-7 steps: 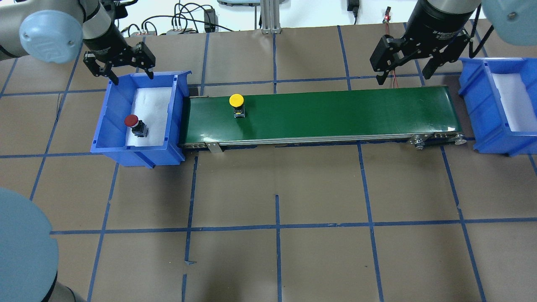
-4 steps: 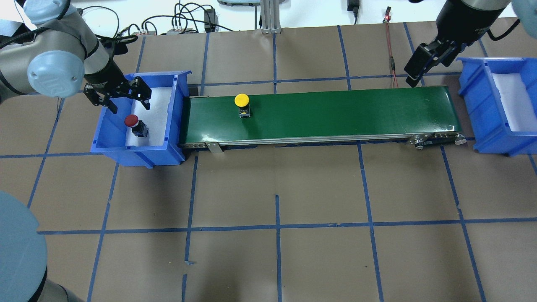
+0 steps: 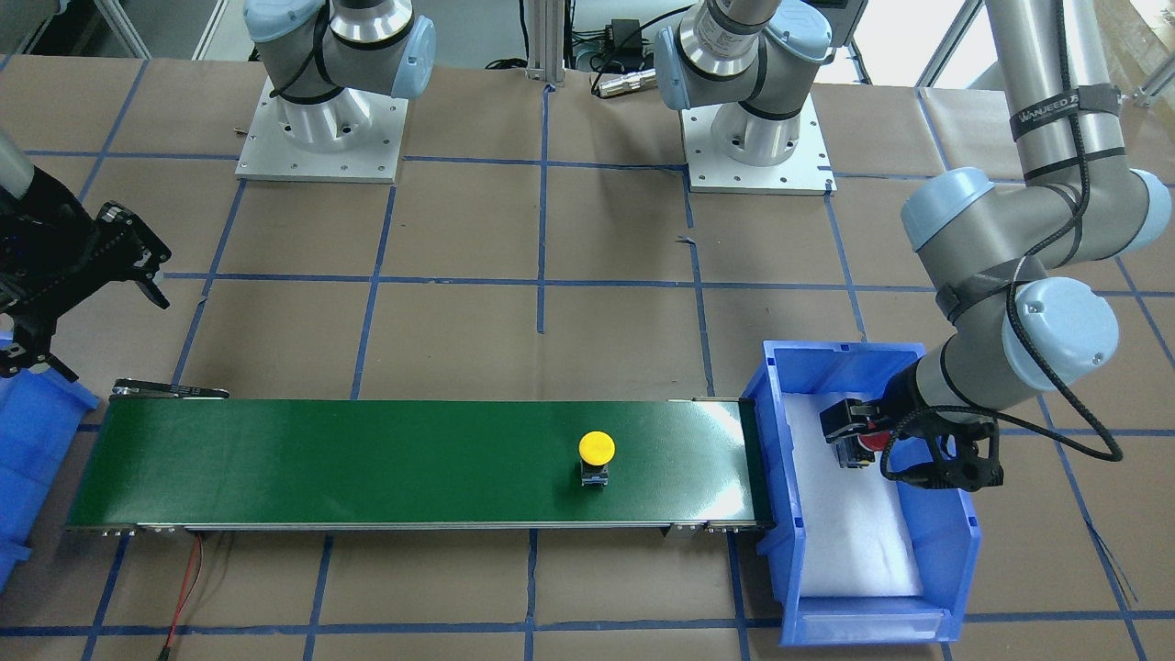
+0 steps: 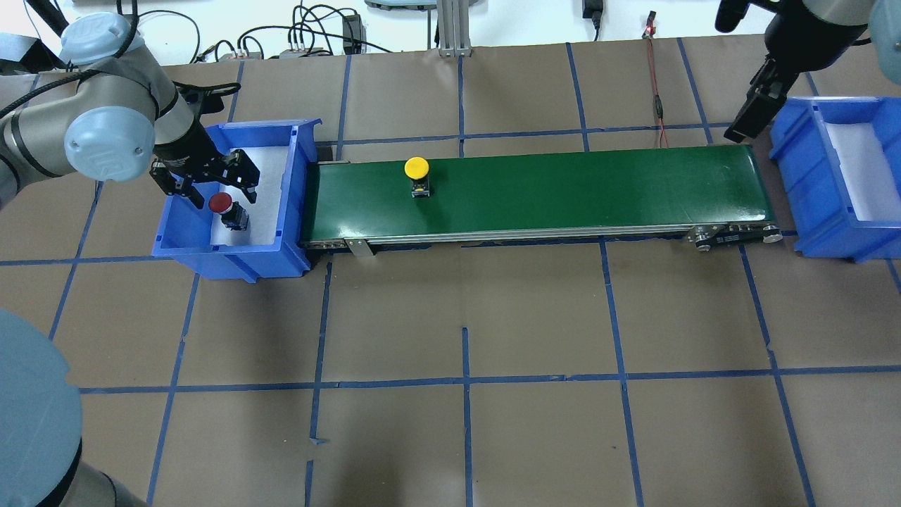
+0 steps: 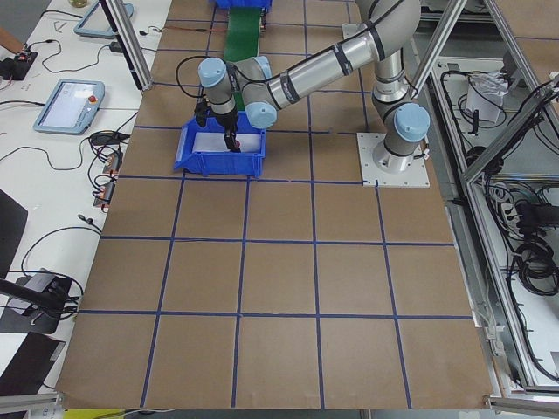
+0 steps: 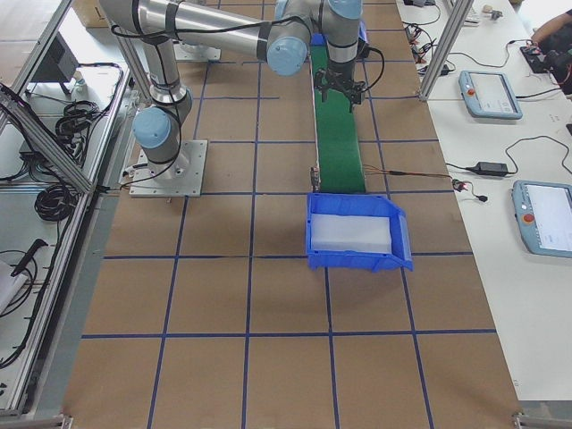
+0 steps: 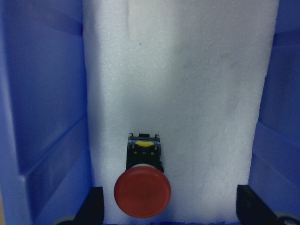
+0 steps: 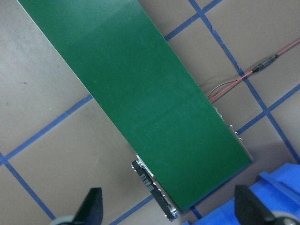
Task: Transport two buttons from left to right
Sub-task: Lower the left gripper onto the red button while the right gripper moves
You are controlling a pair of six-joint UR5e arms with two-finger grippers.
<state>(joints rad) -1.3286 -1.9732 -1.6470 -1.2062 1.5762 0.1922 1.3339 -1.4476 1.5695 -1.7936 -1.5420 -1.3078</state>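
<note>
Overhead camera looks forward and down from the six o'clock side: green belt (image 4: 535,190) runs nine to three. Front camera faces it from twelve, steeply down, sharing that belt mirrored. Both end cameras stand far back, looking along the counter (image 5: 279,279). Left wrist camera hangs close over the red button (image 7: 142,192); right wrist camera, higher, sees the belt's end.
</note>
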